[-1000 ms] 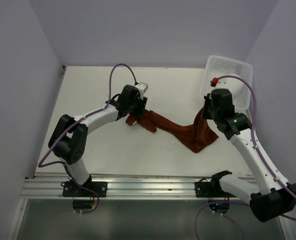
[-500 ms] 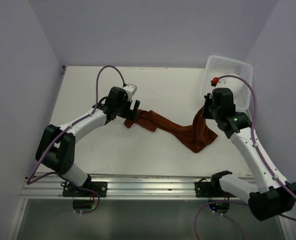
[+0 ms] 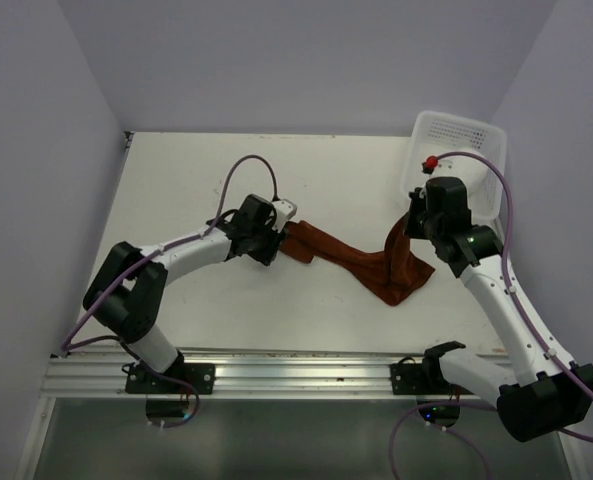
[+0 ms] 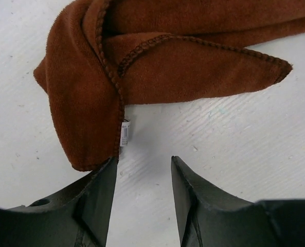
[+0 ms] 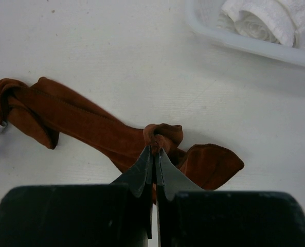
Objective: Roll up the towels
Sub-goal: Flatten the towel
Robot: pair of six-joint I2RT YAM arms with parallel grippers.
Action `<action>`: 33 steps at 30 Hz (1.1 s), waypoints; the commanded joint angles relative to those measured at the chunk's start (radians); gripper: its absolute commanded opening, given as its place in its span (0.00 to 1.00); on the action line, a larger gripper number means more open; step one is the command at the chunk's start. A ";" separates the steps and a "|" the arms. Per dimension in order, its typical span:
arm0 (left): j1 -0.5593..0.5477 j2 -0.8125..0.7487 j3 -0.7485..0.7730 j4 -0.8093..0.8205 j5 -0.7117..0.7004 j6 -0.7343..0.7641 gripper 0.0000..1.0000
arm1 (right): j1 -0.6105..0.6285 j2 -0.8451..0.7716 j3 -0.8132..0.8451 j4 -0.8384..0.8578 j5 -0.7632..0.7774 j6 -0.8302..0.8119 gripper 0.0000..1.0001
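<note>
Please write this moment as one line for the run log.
left gripper: open, at rust-brown towel end | right gripper: shut on a towel fold | towel: bunched, not rolled

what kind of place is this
Likely a robot lab test cell: white table boxed in by plain lavender wall panels, white robot arms mounted on an aluminium rail.

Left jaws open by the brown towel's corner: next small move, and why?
Probably nudge the left gripper toward the tagged corner of the rust-brown towel until it lies between the jaws, then close. It sits at one jaw's tip, outside them; the right gripper pinches the other end.
</note>
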 commanded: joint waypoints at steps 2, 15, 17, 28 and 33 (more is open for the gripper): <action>-0.001 0.061 0.011 -0.008 -0.022 0.059 0.50 | -0.008 -0.010 -0.016 0.047 -0.024 0.006 0.00; 0.001 0.101 0.068 0.046 -0.085 0.123 0.45 | -0.016 -0.024 -0.036 0.059 -0.045 0.003 0.00; 0.002 0.092 0.056 0.055 -0.085 0.125 0.43 | -0.016 -0.025 -0.036 0.059 -0.045 0.003 0.00; 0.002 0.147 0.021 0.078 -0.171 0.158 0.43 | -0.019 -0.024 -0.036 0.064 -0.053 0.003 0.00; 0.015 0.177 0.033 0.091 -0.157 0.157 0.22 | -0.022 -0.024 -0.038 0.062 -0.059 0.003 0.00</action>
